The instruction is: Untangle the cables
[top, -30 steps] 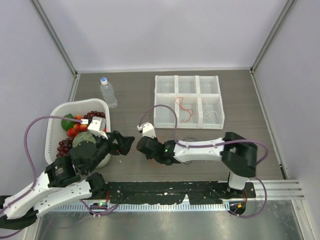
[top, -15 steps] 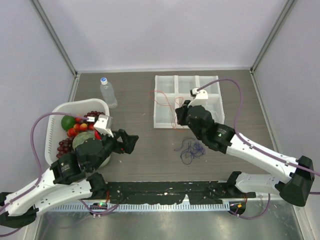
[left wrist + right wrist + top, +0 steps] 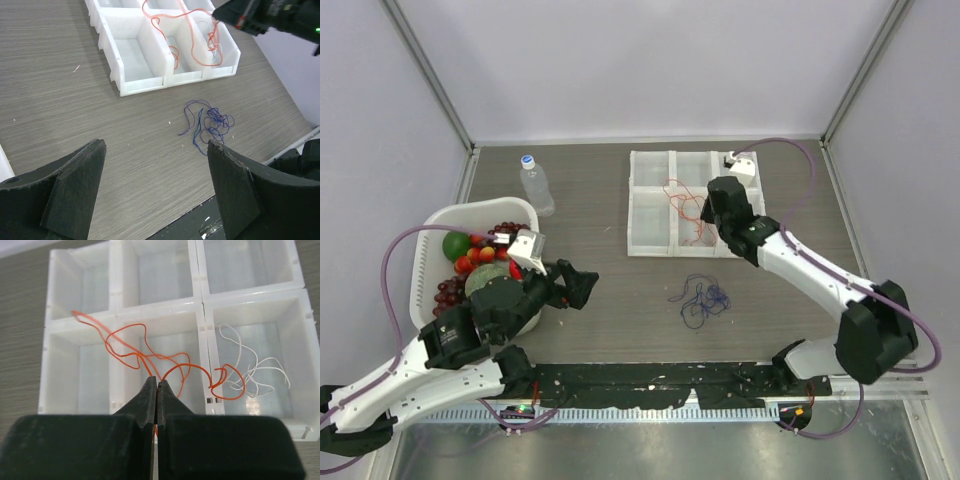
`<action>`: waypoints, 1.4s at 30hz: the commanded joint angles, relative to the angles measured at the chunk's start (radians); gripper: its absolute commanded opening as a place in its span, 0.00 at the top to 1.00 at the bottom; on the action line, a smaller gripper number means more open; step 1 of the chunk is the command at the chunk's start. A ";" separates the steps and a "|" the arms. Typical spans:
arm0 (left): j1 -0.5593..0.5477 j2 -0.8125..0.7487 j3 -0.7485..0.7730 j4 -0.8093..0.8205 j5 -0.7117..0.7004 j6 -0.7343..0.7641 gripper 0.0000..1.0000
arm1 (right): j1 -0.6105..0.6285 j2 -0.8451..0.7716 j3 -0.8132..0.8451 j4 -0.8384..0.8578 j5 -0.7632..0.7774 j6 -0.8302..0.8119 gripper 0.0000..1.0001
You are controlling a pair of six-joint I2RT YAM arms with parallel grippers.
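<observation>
Orange cable (image 3: 125, 354) draped across tray (image 3: 159, 309); blue cable (image 3: 705, 298) tangled.

top view high behind the arms, looking down on the whole table (image 3: 590, 180), left wrist view low, facing the compartment tray (image 3: 142, 85) from a distance, right wrist view close over that tray

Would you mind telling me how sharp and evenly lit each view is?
Top external view: even, soft light, sharp throughout. Left wrist view: blue cable crisp, left end effector dark and slightly soft. Right wrist view: orange cable sharp against the bright tray; right end effector dark, little detail.
</observation>
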 commanded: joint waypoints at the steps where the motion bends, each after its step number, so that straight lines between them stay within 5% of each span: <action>1: -0.004 -0.022 0.043 0.015 0.006 -0.028 0.14 | -0.028 0.126 0.084 0.051 -0.032 0.019 0.99; 13: -0.002 -0.065 0.037 -0.018 0.027 -0.059 0.14 | -0.057 0.542 0.293 0.086 -0.175 0.110 0.99; 27: -0.002 -0.062 0.030 -0.017 0.055 -0.070 0.14 | -0.129 0.587 0.250 0.048 -0.222 0.027 0.99; 34: -0.002 -0.019 0.029 0.008 0.072 -0.067 0.14 | -0.129 0.472 0.256 -0.047 -0.363 -0.022 0.73; 42: -0.002 0.010 0.029 0.027 0.073 -0.054 0.13 | -0.129 0.299 0.238 -0.072 -0.336 -0.065 0.48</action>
